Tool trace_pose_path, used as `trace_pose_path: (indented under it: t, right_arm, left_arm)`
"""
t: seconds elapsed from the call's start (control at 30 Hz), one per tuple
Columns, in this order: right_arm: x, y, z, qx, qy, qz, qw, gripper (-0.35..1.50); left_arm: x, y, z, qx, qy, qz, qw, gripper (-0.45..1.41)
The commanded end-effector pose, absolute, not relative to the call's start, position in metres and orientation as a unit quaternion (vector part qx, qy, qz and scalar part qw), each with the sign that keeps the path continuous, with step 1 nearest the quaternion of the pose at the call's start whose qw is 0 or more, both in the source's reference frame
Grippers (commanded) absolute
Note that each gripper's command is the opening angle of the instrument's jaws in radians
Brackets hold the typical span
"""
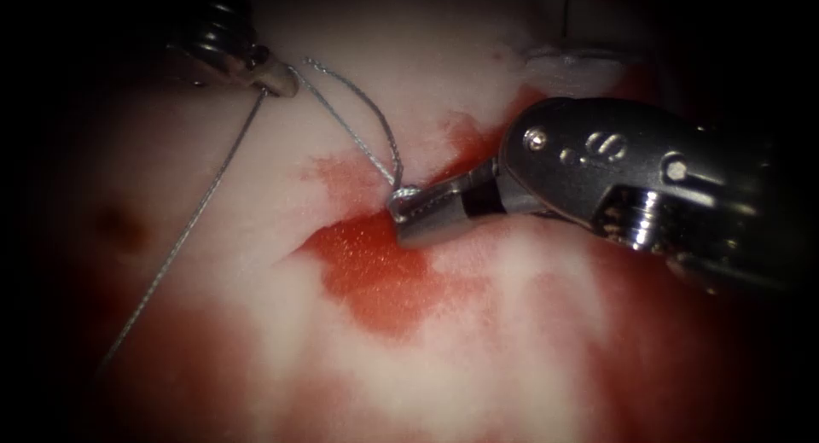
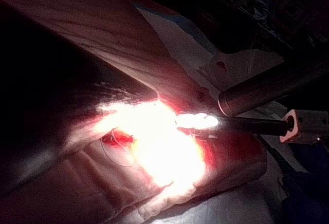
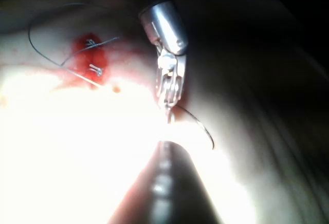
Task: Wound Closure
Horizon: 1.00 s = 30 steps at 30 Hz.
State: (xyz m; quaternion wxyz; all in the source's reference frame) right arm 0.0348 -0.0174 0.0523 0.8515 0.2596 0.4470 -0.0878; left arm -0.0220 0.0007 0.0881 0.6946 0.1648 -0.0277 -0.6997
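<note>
Your right tool [image 1: 408,217] reaches in from the right, its jaws clenched on the thread [image 1: 363,140] just above the red fluid [image 1: 375,272] pooled in the cut [image 1: 341,238]. Your left tool [image 1: 277,80], near the upper left edge, grips the same thread where a long strand trails down and left across the tissue [image 1: 281,340]. In the right wrist view, a thin dark arc near the right tool's tip may be the needle [image 3: 198,124]; you cannot tell from here whether it is free or in the tissue. That view also shows what look like short thread ends [image 3: 95,70] at a red patch, so some closure seems done; the cut under the fluid looks still open. The left tool sits close to the frame's edge, with bare tissue open below both tools.
</note>
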Motion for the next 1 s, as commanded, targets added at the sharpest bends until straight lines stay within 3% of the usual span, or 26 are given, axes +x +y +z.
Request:
trace_pose_path:
  t: [0.03,0.67,1.0]
  right_arm:
    - [0.0354,-0.0163,0.0521,0.232,0.449,-0.123,0.854,-0.35]
    - [0.0363,-0.0208,0.0534,0.093,0.327,-0.455,0.823,-0.35]
    - [0.0369,-0.0221,0.0510,0.055,0.248,-0.605,0.754,-0.35]
  left_arm:
    - [-0.0225,0.0021,0.0879,0.163,-0.030,-0.703,0.692,-0.45]
    - [-0.0275,0.0065,0.0900,-0.040,-0.034,-0.645,0.762,-0.45]
    - [-0.0272,0.0071,0.0917,-0.071,-0.018,-0.629,0.774,-0.45]
